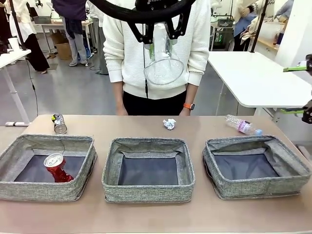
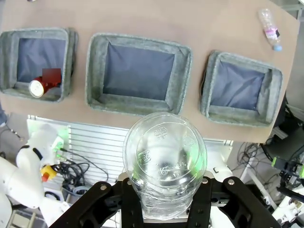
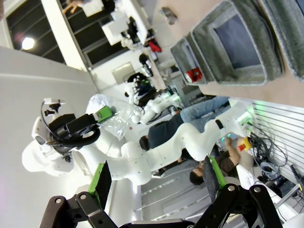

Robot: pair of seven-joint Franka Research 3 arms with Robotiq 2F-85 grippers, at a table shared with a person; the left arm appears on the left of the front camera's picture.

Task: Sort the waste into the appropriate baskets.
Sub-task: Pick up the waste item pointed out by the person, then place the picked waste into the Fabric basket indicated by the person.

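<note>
My left gripper (image 1: 163, 35) hangs high above the middle basket (image 1: 146, 191), shut on a clear plastic cup (image 1: 164, 63). In the left wrist view the cup (image 2: 164, 164) sits between the fingers, over the table's near edge. A crushed red can (image 1: 57, 167) lies in the left basket (image 1: 43, 191); the right basket (image 1: 258, 187) holds nothing. On the table behind the baskets lie a silver-dark can (image 1: 59, 124), a crumpled white paper ball (image 1: 169, 124) and a clear bottle (image 1: 243, 125). My right gripper (image 1: 303, 90) stands open at the far right, off the table.
A person in a white sweater stands at the table's far edge, behind the middle basket. A white table (image 1: 258, 78) stands at the back right. The right wrist view shows my left arm with the cup (image 3: 111, 116) and the baskets (image 3: 237, 71) far off.
</note>
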